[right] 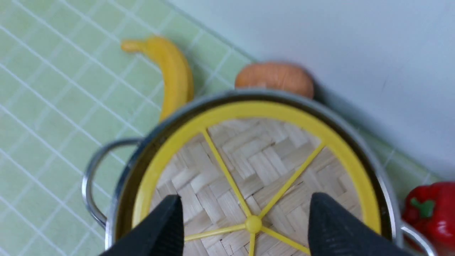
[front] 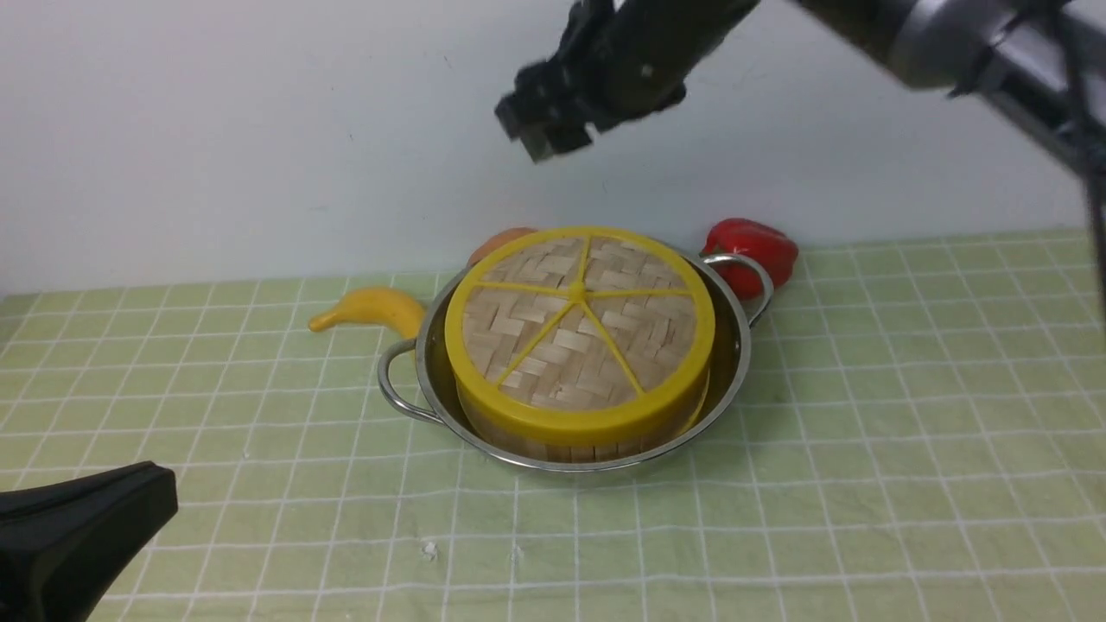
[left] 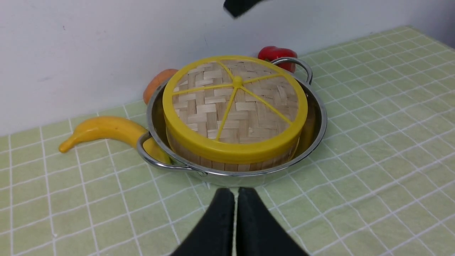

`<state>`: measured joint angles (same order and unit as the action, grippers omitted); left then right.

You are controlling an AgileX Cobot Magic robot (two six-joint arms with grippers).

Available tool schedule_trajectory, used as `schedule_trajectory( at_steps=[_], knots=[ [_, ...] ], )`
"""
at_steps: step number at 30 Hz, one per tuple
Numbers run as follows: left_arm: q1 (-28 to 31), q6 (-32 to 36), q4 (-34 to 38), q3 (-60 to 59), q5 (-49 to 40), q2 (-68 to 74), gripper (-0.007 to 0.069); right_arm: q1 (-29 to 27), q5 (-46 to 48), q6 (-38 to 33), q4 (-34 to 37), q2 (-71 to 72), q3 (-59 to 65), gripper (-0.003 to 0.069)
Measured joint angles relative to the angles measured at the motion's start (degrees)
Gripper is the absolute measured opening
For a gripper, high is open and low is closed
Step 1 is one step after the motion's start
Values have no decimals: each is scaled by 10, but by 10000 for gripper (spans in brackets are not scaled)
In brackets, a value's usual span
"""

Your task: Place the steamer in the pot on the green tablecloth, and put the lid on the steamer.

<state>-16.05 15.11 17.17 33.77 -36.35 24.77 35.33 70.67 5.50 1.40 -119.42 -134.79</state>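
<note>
Pot [front: 731,342]: shiny steel with two loop handles. It stands on the green tablecloth [front: 864,484] toward the far edge of the table, about midway between the left and right edges.
Steamer [front: 570,449]: inside the pot, upright. Only its slatted side shows below the lid, and a gap of bare steel runs around it. Its contents are hidden.
Lid [front: 581,324]: lies on top of the steamer and covers it fully, spokes and hub facing up. Its yellow rim sits over the steamer's top edge.
Right tool [front: 544,130]: in the air above the far side of the pot, well clear of the lid. It is released, and in the right wrist view its two black fingers [right: 167,227] stand wide apart with nothing between them.
Left tool [left: 235,195]: high over the cloth at the near left corner of the table, apart from the pot and pointing at it. It is clenched, fingers pressed together, with nothing in it.
Banana [front: 371,309]: on the cloth just beside the pot's left handle.
Orange vegetable [front: 501,242]: behind the pot at the far edge, mostly hidden.
Red pepper [front: 760,246]: at the far edge, just behind the pot's right handle.
Wall [front: 259,130]: plain white, rising from the table's far edge.
</note>
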Motion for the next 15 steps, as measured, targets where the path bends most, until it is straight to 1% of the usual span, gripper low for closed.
schedule_trajectory(
  at_steps=[1,2,4,5,6,7,8,9,10,11,13,14,15],
  knots=[
    [0,1,0,0,8,0,12,0,-1,0,-1,49,1,463],
    [0,1,0,0,10,0,12,0,-1,0,-1,54,1,463],
    [0,5,0,0,24,0,18,0,-4,0,-4,127,17,435],
    [0,5,0,0,31,0,22,0,-6,0,-6,160,31,413],
    [0,7,0,0,37,0,22,0,-8,0,-14,213,59,366],
    [0,7,0,0,37,0,22,0,-9,0,-14,213,63,359],
    [0,8,0,0,41,0,22,0,-9,0,-14,267,103,304],
    [0,9,0,0,43,0,22,0,-9,0,-14,280,116,286],
    [0,9,0,0,46,0,22,0,-10,-1,-17,314,152,241],
    [0,9,0,0,47,0,23,0,-10,-5,-17,359,222,165],
    [0,9,0,0,47,0,29,0,-12,-7,-17,397,274,118],
    [0,9,0,0,47,0,32,0,-32,-9,-17,439,355,55],
    [0,10,0,0,47,0,33,0,-72,-9,-17,468,431,10]
  ],
)
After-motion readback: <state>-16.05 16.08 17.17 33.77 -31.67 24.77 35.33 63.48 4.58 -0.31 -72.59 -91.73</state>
